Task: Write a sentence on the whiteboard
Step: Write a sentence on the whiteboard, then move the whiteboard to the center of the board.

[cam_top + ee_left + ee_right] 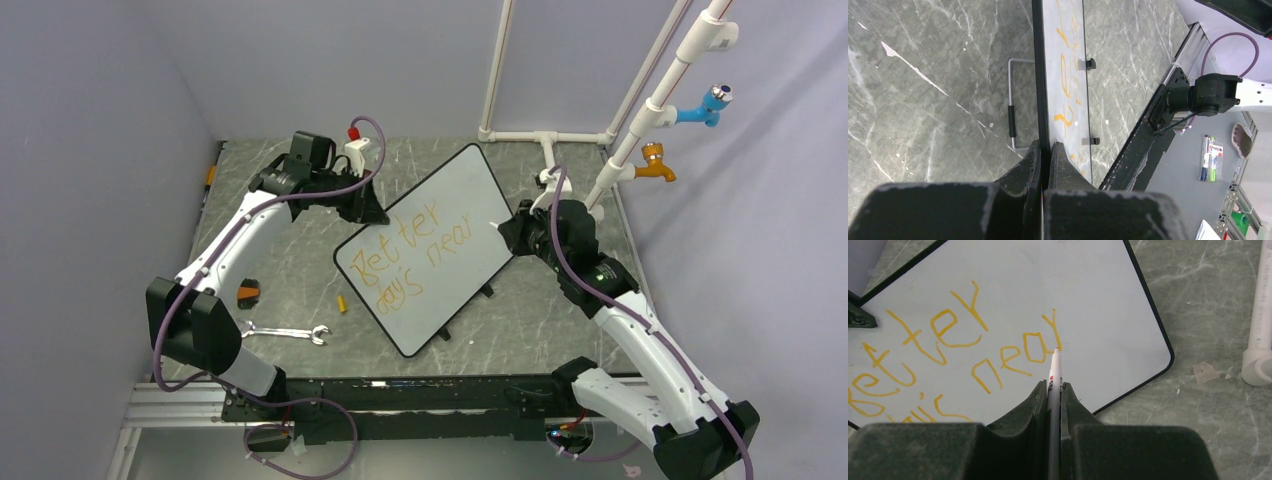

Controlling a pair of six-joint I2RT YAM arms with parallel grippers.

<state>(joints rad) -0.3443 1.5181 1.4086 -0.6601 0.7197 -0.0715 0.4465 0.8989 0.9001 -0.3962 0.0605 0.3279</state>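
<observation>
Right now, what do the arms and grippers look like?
Left arm and right arm: white shells, black joints, a purple cable along each. Left gripper and right gripper: black, two wedge-shaped fingers, edges scuffed pale.

Cannot read the sentence (pixel 1064 82) in the left wrist view: foreshortened along the edge-on whiteboard (pixel 1074 50), mid-frame. Lose its second line's start, and the rear of the marker (pixel 1054 367), behind the right gripper (pixel 1054 388), bottom of the right wrist view.
</observation>
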